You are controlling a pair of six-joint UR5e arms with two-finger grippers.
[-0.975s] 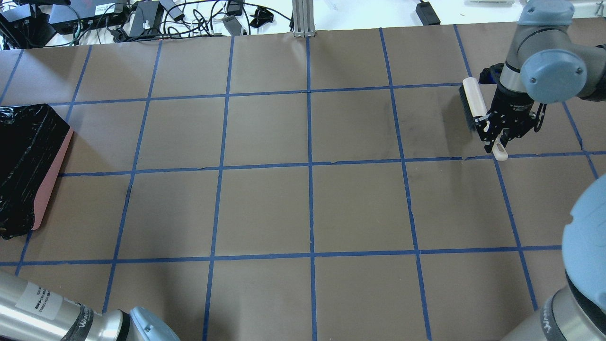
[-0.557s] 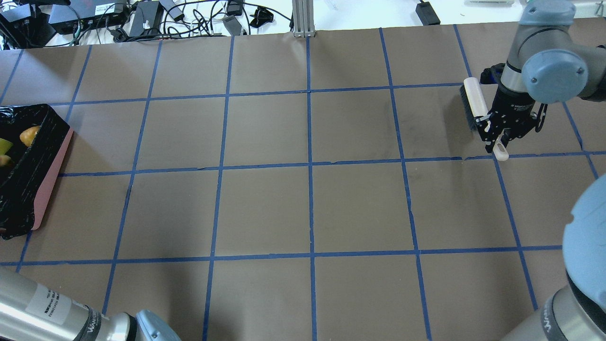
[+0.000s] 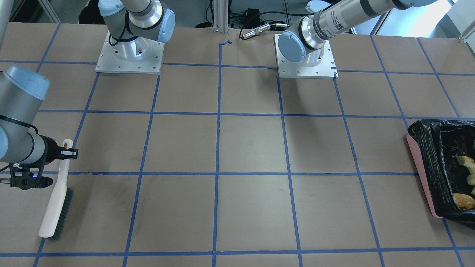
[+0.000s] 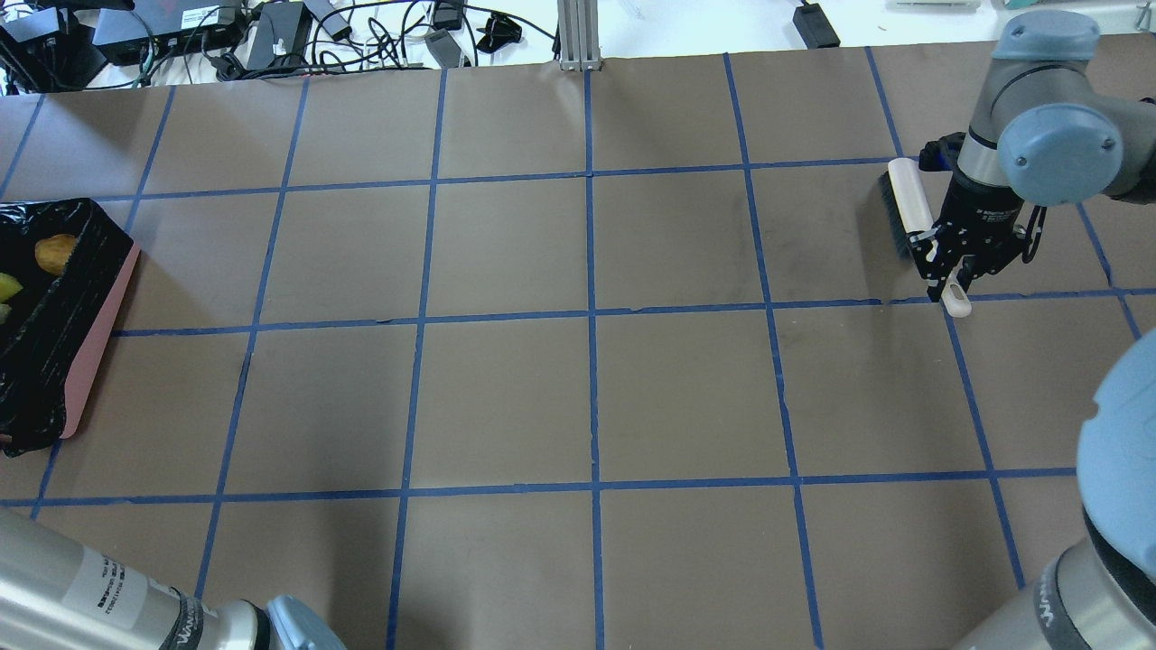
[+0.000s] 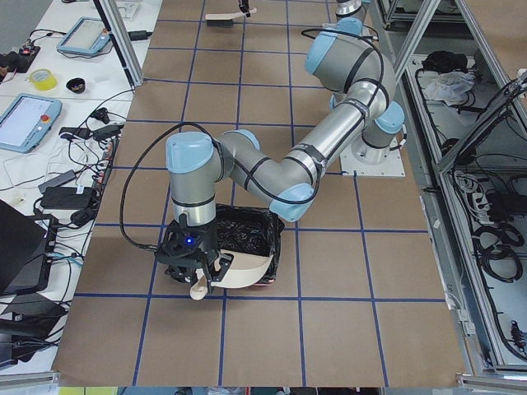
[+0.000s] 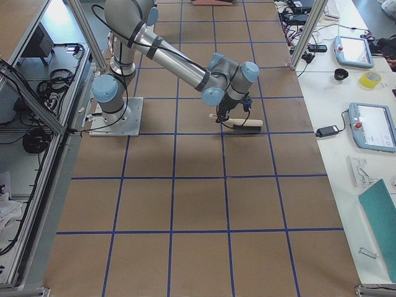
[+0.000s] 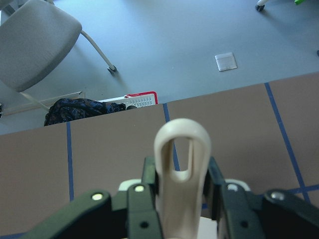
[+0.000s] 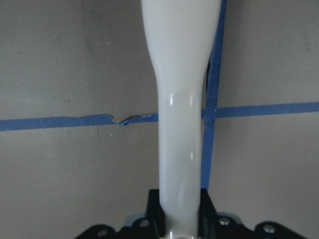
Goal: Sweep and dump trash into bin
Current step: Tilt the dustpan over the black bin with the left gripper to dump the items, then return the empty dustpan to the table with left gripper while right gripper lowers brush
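The bin [image 4: 95, 348], pink with a black bag, stands at the table's left edge; it also shows in the front view [image 3: 426, 174] and the left view [image 5: 247, 234]. In it lie the golden-brown roll [image 3: 464, 201] [image 4: 56, 255], the pale croissant piece [image 3: 465, 162] and the yellow wedge [image 4: 7, 287]. My left gripper [image 7: 182, 174] [image 5: 196, 267] is shut on the handle of the beige dustpan [image 5: 243, 271], held tilted at the bin's outer end. My right gripper [image 4: 948, 271] [image 8: 180, 209] is shut on the handle of the white brush [image 4: 908, 203] [image 3: 55, 207], far right.
Brown paper with a blue tape grid covers the table [image 4: 587, 397]. Cables and power boxes [image 4: 271, 36] and a metal post [image 4: 578, 36] lie beyond the far edge. Both arm bases [image 3: 130, 55] stand at the robot's side.
The trash pieces have come into view inside the bin, which showed only black bag a second ago. The right arm with the brush barely moved. The left arm's forearm shifted a little.
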